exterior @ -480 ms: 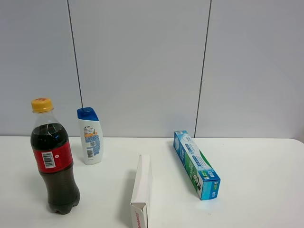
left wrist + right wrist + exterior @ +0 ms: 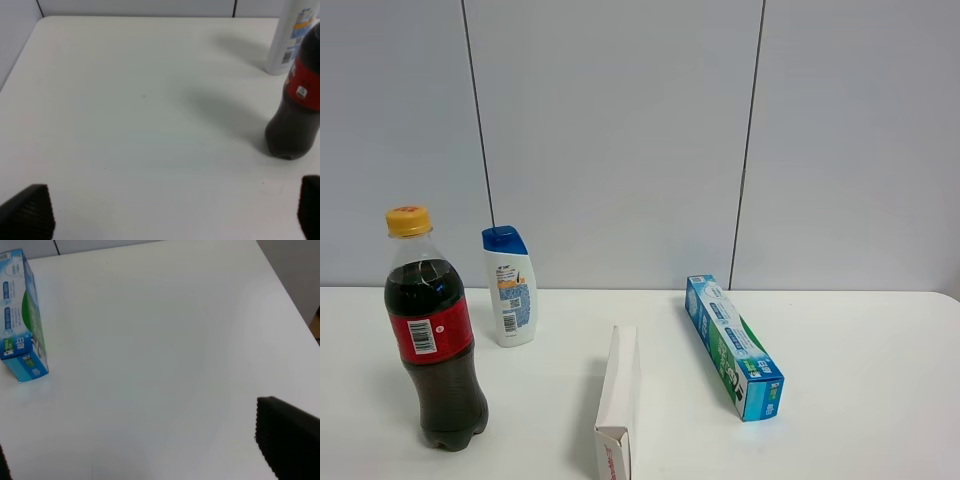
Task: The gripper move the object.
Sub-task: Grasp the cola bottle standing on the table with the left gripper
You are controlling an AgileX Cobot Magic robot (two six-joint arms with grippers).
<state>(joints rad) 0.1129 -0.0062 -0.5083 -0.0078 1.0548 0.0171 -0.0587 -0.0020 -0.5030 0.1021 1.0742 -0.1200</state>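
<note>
The cola bottle [image 2: 433,340] stands upright and untouched at the left of the worktop [image 2: 860,400], and the left gripper [image 2: 172,205] hangs near it with fingers [image 2: 27,215] spread wide and empty, so I judge the reach barely begun: next it must straddle the bottle's body squarely.

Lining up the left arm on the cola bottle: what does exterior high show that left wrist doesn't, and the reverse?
Exterior high only: the white carton, the blue toothpaste box and the yellow cap. Left wrist only: the left pincer, open, holding nothing. Both: the cola bottle, upright near the white shampoo bottle on the white table.
</note>
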